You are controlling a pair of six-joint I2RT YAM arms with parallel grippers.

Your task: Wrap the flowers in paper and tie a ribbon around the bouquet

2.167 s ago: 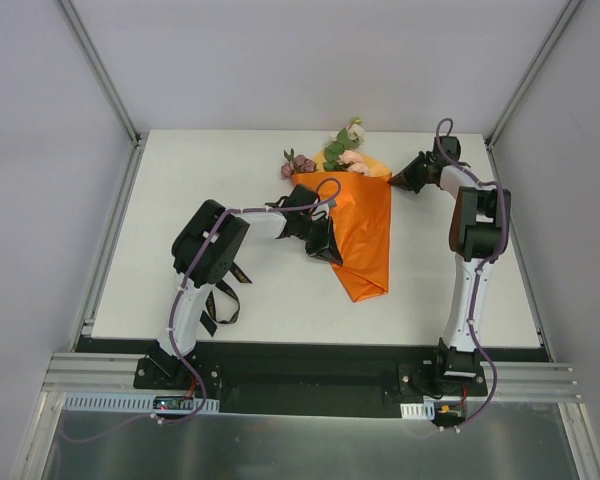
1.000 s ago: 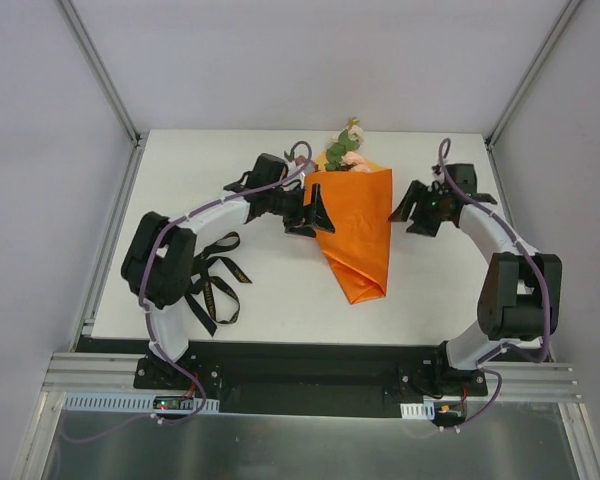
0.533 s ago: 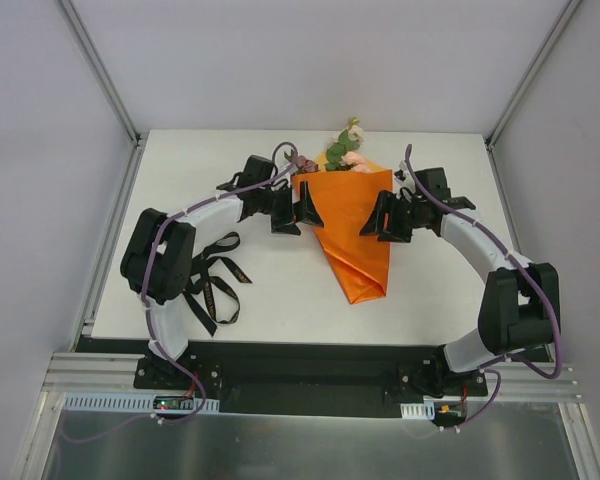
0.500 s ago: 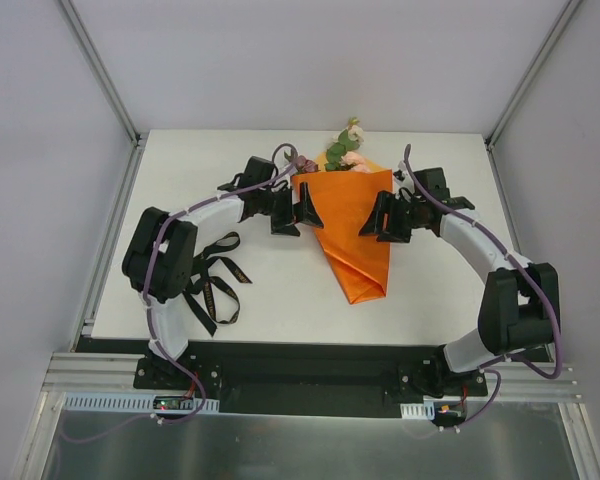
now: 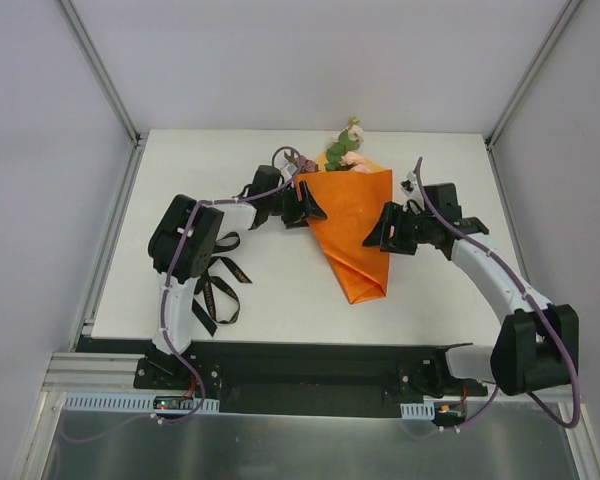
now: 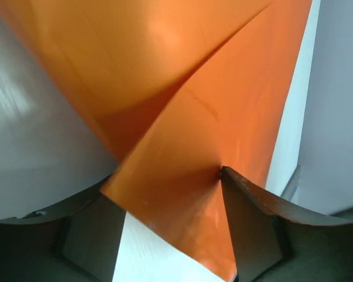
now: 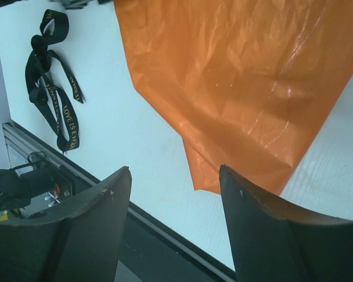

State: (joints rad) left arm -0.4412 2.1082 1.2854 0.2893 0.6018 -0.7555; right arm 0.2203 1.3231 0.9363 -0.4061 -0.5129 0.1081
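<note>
Right gripper has slid nearer along the bouquet, jaws apart and empty; left gripper gapes around the paper

Orange cone, pink blooms, black ribbon on white.

The paper is plain bright orange and glossy, with pale streaks of sheen along its creases. The flowers are pale pink and dusky mauve, with green leaves. The ribbon is black with small gold lettering along it. The worktop is white and the walls are pale grey. The arms are white with black joints, and purple cables run along them. The left claw and right claw are black.
</note>
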